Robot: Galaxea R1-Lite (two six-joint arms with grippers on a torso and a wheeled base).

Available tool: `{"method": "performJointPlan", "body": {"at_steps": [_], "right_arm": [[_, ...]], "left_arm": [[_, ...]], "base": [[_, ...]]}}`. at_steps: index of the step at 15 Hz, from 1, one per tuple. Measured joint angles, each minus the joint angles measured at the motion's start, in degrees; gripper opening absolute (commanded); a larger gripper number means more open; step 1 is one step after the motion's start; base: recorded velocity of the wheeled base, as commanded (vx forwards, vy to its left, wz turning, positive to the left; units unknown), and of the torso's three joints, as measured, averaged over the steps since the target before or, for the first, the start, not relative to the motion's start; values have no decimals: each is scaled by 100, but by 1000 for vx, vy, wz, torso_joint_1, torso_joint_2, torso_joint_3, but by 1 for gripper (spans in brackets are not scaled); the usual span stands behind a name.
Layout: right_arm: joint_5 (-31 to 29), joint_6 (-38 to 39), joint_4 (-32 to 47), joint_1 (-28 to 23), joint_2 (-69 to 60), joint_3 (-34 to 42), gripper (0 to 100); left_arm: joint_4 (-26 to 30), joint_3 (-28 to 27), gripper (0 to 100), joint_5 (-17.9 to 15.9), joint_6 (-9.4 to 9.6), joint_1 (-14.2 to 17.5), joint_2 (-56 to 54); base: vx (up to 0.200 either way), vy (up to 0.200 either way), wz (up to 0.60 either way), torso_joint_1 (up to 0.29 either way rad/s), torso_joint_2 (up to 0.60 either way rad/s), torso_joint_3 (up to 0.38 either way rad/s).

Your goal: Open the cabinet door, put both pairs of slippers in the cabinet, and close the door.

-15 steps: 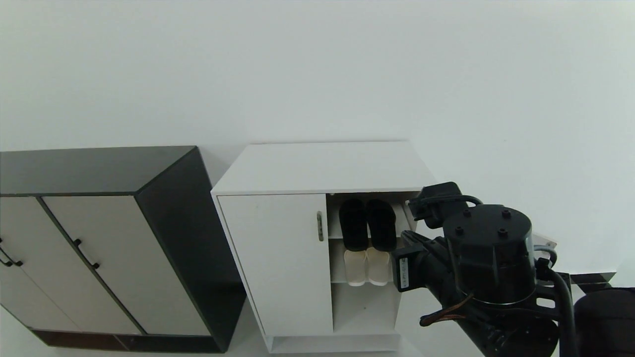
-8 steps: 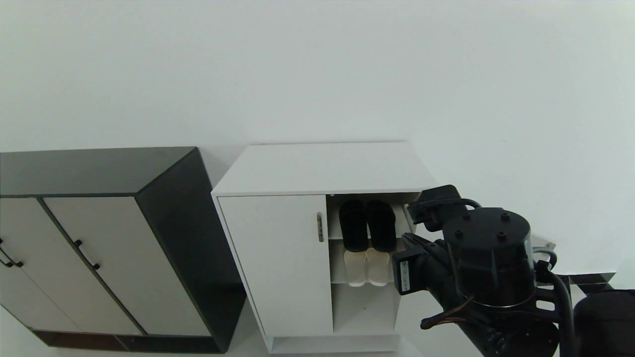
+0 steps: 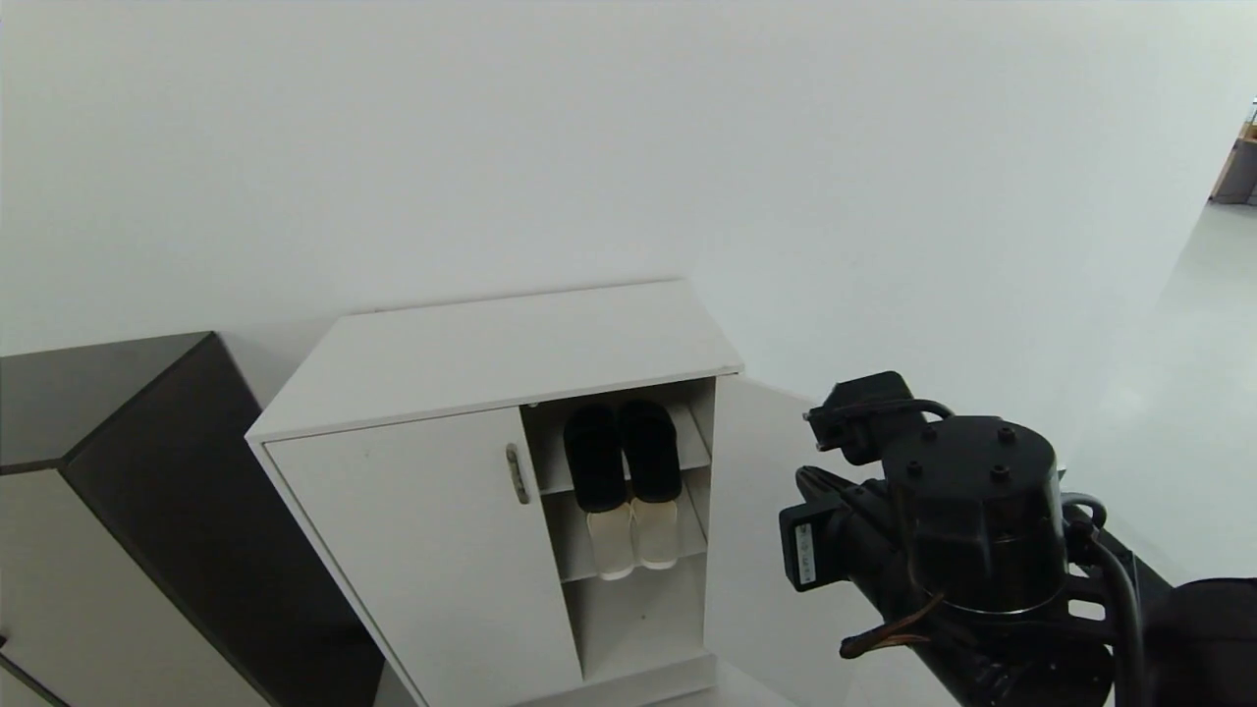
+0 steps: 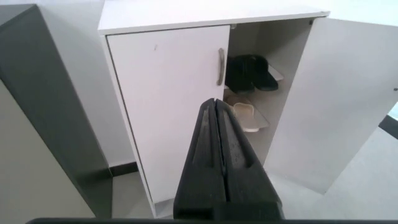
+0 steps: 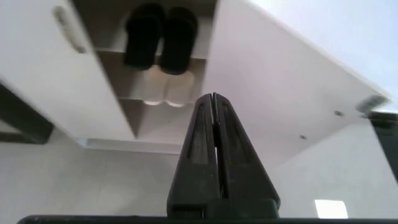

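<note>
The white cabinet (image 3: 491, 353) stands against the wall with its left door (image 3: 432, 560) closed and its right door (image 3: 751, 530) swung open. A black pair of slippers (image 3: 621, 454) lies on the top shelf. Just below it, a white pair of slippers (image 3: 633, 535) lies on the second shelf. In the left wrist view, my left gripper (image 4: 215, 101) is shut and empty, in front of the closed door near its handle (image 4: 220, 66). My right gripper (image 5: 213, 96) is shut and empty, low before the open door (image 5: 280, 87), to the right of the black slippers (image 5: 160, 37) and white slippers (image 5: 165, 90).
A dark cabinet (image 3: 147, 471) with pale doors stands close to the white cabinet's left side. Open pale floor (image 3: 1178, 393) stretches to the right. My right arm (image 3: 962, 530) hangs in front of the open door's outer edge.
The head camera has swung right, so the cabinets now sit further left and at an angle. The slippers and doors have kept their places. Both grippers stay shut.
</note>
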Motion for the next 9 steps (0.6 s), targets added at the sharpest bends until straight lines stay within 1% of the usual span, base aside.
{"method": "performJointPlan", "body": {"at_steps": [5,7,8,9], "right_arm": [[68,-99,0,-315,-7,-66,0],[413,-80,66,-513,-18,-284,0],[441,-77,168,-610,-22,-419,0],[449,-37,510,-729,-20,-678,0]], "left_arm": [[0,0,0,0,5,2,0],[2,0,0,2,9,0,0],[2,0,0,0,6,0,0],[2,0,0,0,6,0,0]], "base": [[0,0,0,0,0,0],[0,0,0,0,0,0],[0,0,0,0,0,0],[0,0,0,0,0,0]]}}
